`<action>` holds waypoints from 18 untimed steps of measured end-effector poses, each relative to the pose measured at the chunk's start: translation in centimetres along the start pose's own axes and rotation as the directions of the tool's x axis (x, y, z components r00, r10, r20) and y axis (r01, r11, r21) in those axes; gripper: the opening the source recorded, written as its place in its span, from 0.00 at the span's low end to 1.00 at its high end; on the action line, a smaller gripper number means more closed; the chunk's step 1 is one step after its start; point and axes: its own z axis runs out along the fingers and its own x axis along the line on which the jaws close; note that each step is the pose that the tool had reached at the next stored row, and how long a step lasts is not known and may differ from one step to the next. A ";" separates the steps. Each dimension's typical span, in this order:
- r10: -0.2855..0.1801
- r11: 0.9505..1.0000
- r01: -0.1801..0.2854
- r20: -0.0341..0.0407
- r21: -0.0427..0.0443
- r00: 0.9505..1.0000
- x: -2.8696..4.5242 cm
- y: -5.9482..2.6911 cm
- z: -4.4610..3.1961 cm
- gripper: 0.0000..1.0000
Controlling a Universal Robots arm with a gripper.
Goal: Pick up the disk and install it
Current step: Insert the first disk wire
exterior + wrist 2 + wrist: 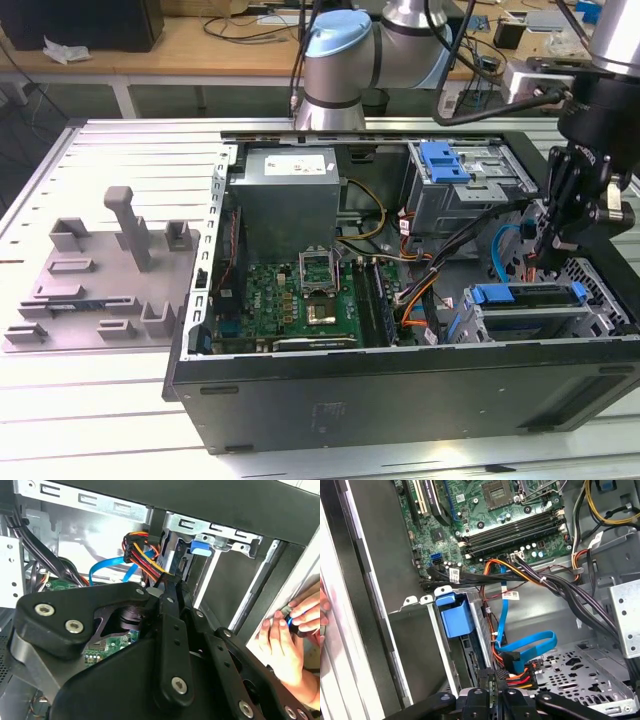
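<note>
The exterior view looks down at a slant on the open black metal computer case [400,400], which spans most of the frame. The silver-and-blue robot arm [335,60] is at 12 o'clock and the black gripper [547,250] at 3 o'clock. Both wrist views sit close behind the gripper, above the open case. The first wrist view faces past it [493,674] toward the green motherboard [510,515]; the second wrist view faces past it [174,586] toward the case wall. Both share the flat blue data cable [530,642] [107,565] and the orange, red and yellow wire bundle [522,672] [142,550].
</note>
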 end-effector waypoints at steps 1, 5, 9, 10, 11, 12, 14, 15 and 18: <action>-0.008 1.000 0.008 0.005 0.001 1.000 0.08 0.01 -0.01 0.16; -0.037 0.999 0.037 0.015 0.004 0.999 0.15 0.03 -0.02 0.16; -0.078 0.997 0.078 0.027 0.010 0.997 0.26 0.05 -0.01 0.16; -0.084 0.996 0.084 0.028 0.011 0.996 0.29 0.05 -0.01 0.16; -0.089 0.996 0.089 0.029 0.012 0.996 0.33 0.05 -0.01 0.16; -0.094 0.996 0.094 0.030 0.014 0.995 0.38 0.04 -0.01 0.16; -0.104 0.994 0.104 0.032 0.016 0.994 0.51 0.03 0.00 0.16; -0.107 0.994 0.106 0.033 0.017 0.994 0.58 0.04 0.01 0.16; -0.110 0.994 0.109 0.033 0.018 0.993 0.58 0.04 0.01 0.16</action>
